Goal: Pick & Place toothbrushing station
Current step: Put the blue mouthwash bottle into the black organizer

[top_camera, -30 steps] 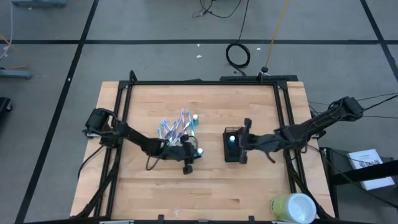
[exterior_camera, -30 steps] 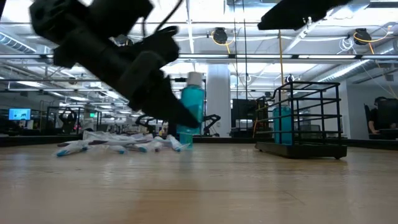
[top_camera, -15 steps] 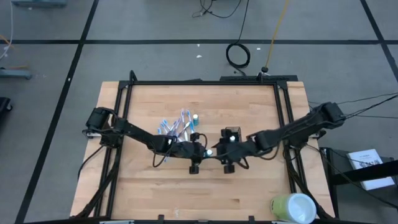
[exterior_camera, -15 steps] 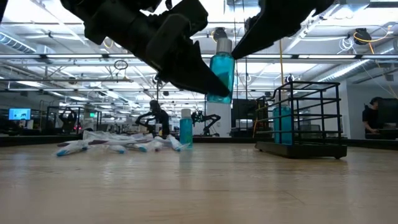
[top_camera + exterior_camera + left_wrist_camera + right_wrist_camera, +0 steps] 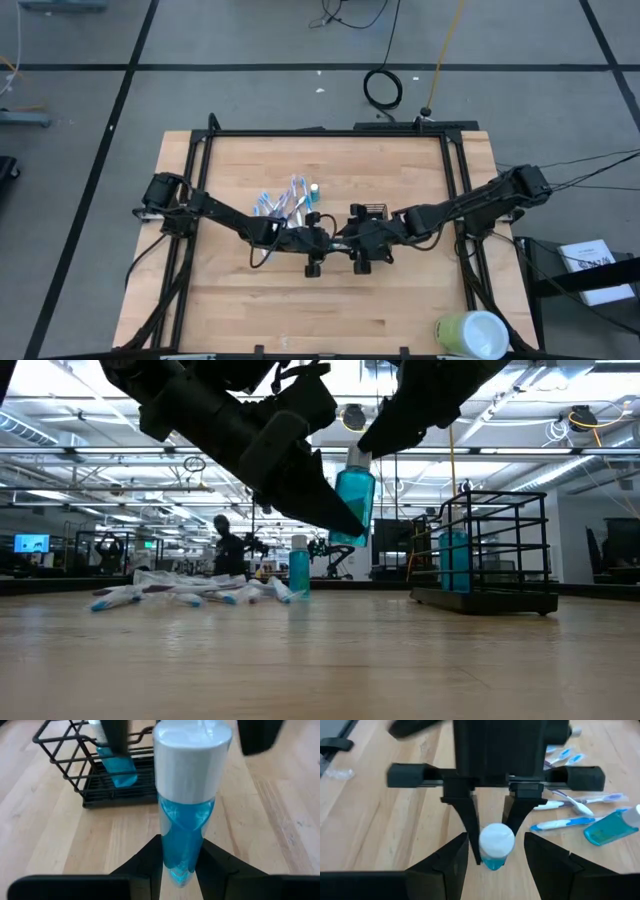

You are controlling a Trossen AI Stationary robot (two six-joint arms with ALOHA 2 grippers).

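1. Nearest the front edge of the surface, at its right corner, we see a yellow-green and white cylinder, well apart from everything else.
2. At mid-surface our left gripper is clamped on a blue white-capped tube, held tilted in the air above the wood.
3. Our right gripper meets it from the right, its fingers spread apart on either side of the tube's cap, not closed on it.
4. Just behind the right gripper stands the black wire-mesh holder, with one blue tube upright inside it.
5. Farther back and to the left, the blue-and-white toothbrushes lie in a loose pile, with another tube standing upright beside them.
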